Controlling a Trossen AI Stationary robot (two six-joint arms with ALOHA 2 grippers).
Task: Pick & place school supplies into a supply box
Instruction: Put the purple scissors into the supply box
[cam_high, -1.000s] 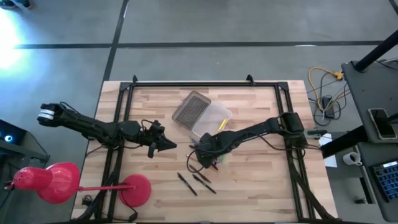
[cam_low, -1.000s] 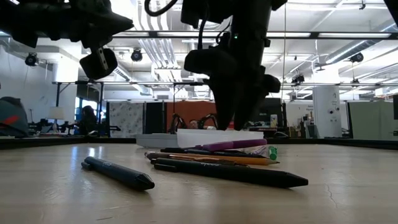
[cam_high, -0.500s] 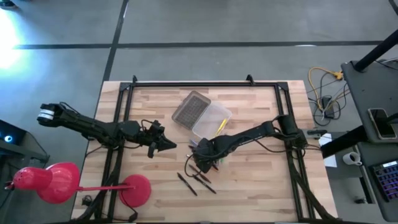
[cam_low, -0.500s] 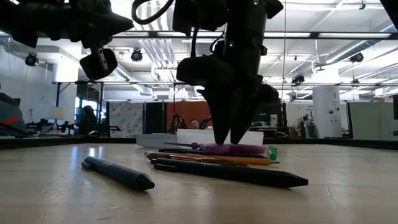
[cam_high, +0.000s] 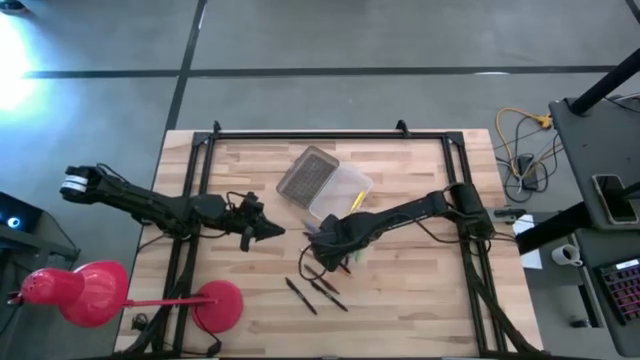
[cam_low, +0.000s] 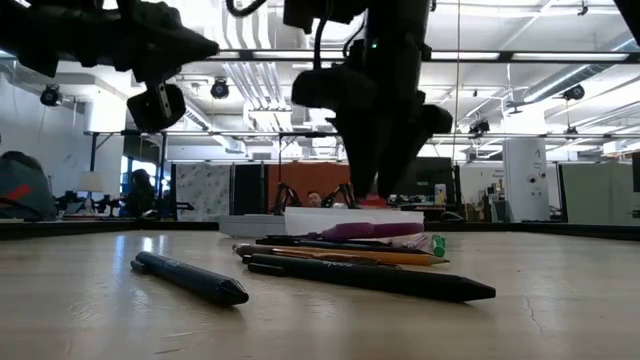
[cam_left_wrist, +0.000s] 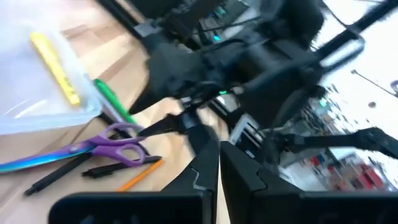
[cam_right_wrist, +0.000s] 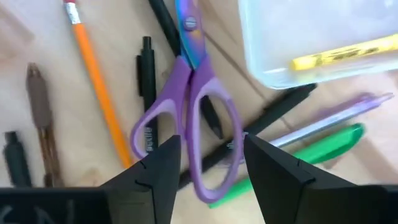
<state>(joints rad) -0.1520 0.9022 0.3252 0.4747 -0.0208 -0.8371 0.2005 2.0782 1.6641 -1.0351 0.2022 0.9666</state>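
Item 1, right gripper (cam_high: 322, 252): we find it low over the cluster of school supplies near the middle of the worktop (cam_high: 420, 300). In the right wrist view its two fingers (cam_right_wrist: 155, 174) stand apart, empty, straddling the handles of the purple scissors (cam_right_wrist: 186, 118) directly beneath.

Item 2, purple scissors: they lie flat on the worktop, blades pointing away from the right gripper, crossing over a black pen (cam_right_wrist: 211, 118).

Item 3, orange pencil (cam_right_wrist: 96, 81): it lies just beside the scissors, to one side of the right gripper's fingers, with another black pen (cam_right_wrist: 147, 71) between pencil and scissors.

Item 4, green marker (cam_right_wrist: 298, 162) and purple pen (cam_right_wrist: 323, 118): they lie side by side beyond the other finger, next to the box.

Item 5, supply box (cam_high: 340, 192): clear, open, just ahead of the right gripper; a yellow marker (cam_right_wrist: 348, 51) lies inside it. Its grey dimpled lid (cam_high: 307, 172) rests against the box's far side.

Item 6, two dark pens (cam_high: 312, 292): they lie apart from the cluster, behind the right gripper, nearer the worktop's front edge.

Item 7, left gripper (cam_high: 268, 231): we see it held above the worktop, well to the side of the cluster, pointing towards the right gripper. Its fingers (cam_left_wrist: 205, 168) nearly touch, holding nothing.
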